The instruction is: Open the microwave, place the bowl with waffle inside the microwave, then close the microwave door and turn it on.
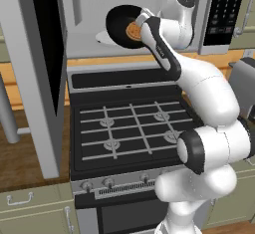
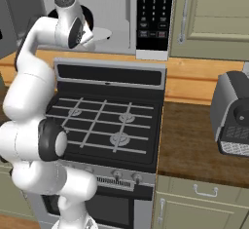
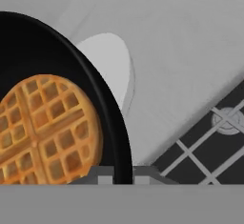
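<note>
Black bowl [image 1: 121, 25] holding the orange-brown waffle [image 1: 133, 30] is held tilted at the mouth of the open microwave [image 1: 89, 39], door [image 1: 37, 78] swung wide

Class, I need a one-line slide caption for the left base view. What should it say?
Arm carries the black bowl with the waffle into the open microwave above the stove.

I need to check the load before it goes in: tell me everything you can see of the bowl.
The bowl is round, shallow and matte black, with a grid-patterned orange-brown waffle lying in it. It is tilted steeply, its open face toward the left base camera, held up at the mouth of the open microwave, over the white turntable. The gripper is shut on its rim.
</note>
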Robot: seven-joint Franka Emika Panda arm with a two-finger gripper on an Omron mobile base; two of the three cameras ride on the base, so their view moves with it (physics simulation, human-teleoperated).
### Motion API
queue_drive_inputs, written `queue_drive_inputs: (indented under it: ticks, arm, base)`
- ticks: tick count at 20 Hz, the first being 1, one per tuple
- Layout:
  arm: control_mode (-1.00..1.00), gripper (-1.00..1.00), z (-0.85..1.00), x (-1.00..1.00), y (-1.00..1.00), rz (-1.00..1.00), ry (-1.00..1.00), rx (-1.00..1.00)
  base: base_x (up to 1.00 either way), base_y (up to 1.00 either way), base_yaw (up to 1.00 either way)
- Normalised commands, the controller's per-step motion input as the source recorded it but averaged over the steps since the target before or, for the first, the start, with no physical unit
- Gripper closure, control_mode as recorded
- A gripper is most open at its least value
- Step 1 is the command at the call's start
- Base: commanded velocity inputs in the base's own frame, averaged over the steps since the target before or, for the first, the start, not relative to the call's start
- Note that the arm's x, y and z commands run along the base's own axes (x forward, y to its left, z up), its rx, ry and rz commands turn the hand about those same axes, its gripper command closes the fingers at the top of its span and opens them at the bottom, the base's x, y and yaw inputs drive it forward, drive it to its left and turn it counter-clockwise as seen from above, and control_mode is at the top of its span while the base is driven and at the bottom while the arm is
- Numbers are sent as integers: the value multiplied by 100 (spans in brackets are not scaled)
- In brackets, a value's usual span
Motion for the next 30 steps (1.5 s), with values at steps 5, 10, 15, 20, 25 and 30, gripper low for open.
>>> queue_drive_inputs:
  ticks: [5, 10, 15, 20, 25, 30]
  arm:
    - [-100, 100, 0, 69, 14, -3, 2, 0]
    - [-100, 100, -2, 66, 7, -6, 0, 0]
    - [-100, 100, -1, 67, 2, -6, 0, 0]
    - [-100, 100, -16, 50, 0, -2, 0, 0]
    - [-100, -100, -34, 21, 0, 0, 2, 0]
    - [-100, -100, -7, -18, -4, 0, -11, 4]
  base:
    - [0, 0, 0]
    - [0, 0, 0]
    - [0, 0, 0]
    - [0, 0, 0]
    - [0, 0, 0]
    - [0, 0, 0]
